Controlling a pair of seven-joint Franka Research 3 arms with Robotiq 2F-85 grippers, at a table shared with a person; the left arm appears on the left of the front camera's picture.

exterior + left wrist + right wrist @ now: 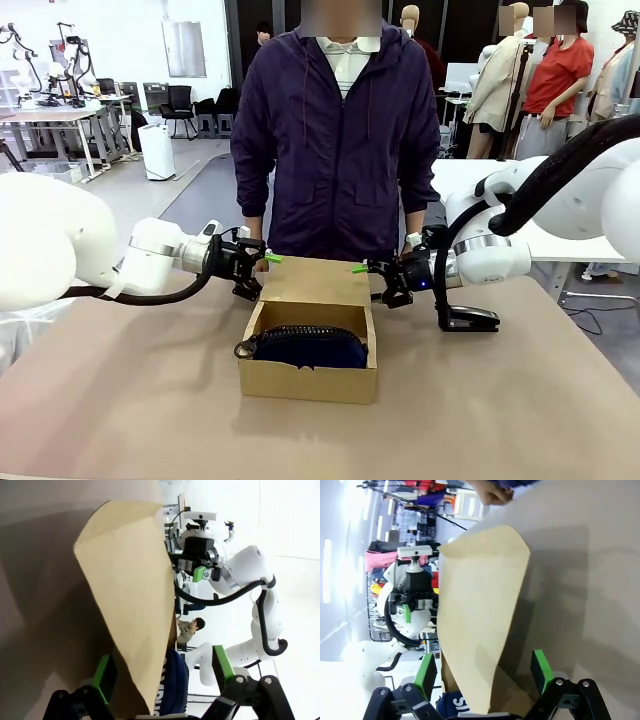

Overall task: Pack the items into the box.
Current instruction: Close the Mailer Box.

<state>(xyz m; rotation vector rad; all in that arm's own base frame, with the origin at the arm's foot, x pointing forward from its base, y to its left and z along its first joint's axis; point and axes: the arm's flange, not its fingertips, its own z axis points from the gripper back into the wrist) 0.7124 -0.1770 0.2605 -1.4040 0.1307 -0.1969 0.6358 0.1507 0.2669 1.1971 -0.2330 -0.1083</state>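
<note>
The brown cardboard box (308, 380) sits mid-table with its flap lid (315, 281) standing up at the back. A navy-blue zippered pouch (310, 346) lies inside it. My left gripper (262, 268) is open at the flap's left edge, my right gripper (365, 270) open at its right edge. In the left wrist view the flap (130, 595) runs between my left gripper's (162, 672) spread green pads (102, 677), with the pouch (175, 680) behind. In the right wrist view the flap (480, 610) likewise stands between my right gripper's (483, 672) pads (540, 670), not pinched.
A black bracket (468, 318), part of my right arm, is right of the box. A person in a dark purple jacket (335, 140) stands close at the far edge, a hand (492, 492) near the table. Bare table lies in front of the box.
</note>
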